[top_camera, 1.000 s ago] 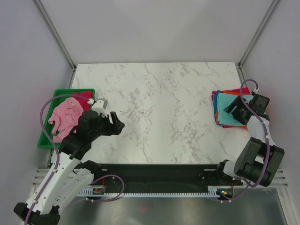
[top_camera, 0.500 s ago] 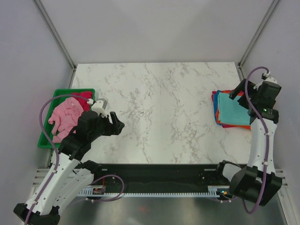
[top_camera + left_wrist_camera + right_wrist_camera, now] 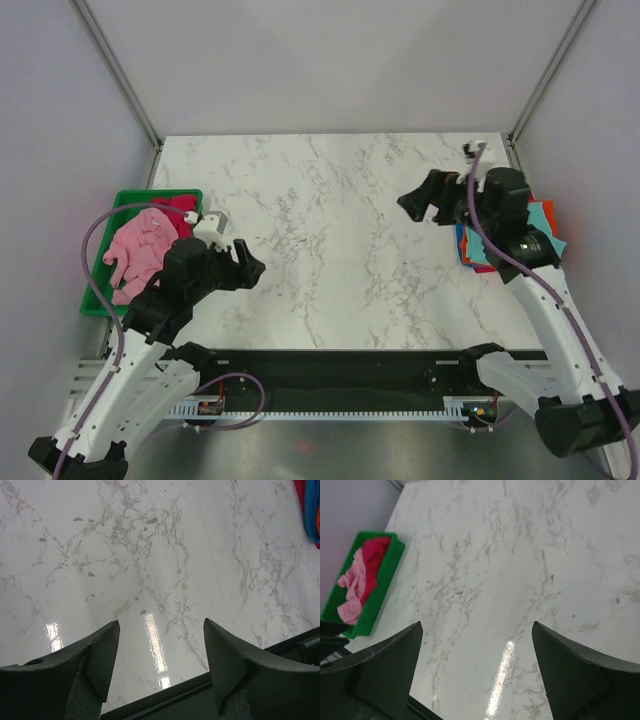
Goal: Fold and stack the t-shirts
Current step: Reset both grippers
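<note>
The pink shirt (image 3: 138, 250) and red shirt (image 3: 181, 208) lay bunched together in the tray (image 3: 122, 197), so a grab at one might well have lifted both (or caught the rim and shifted the tray). The left gripper (image 3: 250, 266) hung over the bare table (image 3: 330, 180), jaws apart and empty, with the tray just to its left. The right gripper (image 3: 424, 201), spread wide and holding nothing, hovered mid-table. The folded stack (image 3: 468, 248) sat to its right, partly under its arm.
</note>
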`<state>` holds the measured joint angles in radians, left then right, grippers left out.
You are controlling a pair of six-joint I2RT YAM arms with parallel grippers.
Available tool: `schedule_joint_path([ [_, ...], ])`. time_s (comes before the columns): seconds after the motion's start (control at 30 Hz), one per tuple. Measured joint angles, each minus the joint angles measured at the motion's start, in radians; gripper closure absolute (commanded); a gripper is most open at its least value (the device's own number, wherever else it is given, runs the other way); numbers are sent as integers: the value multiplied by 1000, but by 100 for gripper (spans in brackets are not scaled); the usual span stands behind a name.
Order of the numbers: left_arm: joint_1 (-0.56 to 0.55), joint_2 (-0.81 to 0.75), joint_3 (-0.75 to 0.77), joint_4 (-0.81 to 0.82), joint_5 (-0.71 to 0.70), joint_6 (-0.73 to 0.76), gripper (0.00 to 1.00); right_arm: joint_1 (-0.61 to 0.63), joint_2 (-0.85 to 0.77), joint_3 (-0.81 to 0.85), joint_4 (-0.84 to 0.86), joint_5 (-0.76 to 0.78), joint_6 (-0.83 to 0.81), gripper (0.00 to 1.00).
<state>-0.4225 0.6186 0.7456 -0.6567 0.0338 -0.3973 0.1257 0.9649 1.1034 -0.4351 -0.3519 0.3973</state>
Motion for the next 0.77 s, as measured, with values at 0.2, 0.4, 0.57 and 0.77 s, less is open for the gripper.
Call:
schedule_joint_path([
  [0.2, 0, -27, 0, 0, -25, 0, 24, 466, 167, -73, -23, 293, -5, 2],
  [0.4, 0, -2, 0, 0, -37, 0, 25, 644, 145, -216, 52, 396, 18, 2],
  [0.57, 0, 18, 0, -6, -87, -1, 25, 647, 136, -311, 165, 379, 51, 2],
  [0.77, 0, 34, 8, -51, -192, -7, 15, 647, 142, -402, 252, 296, 53, 2],
])
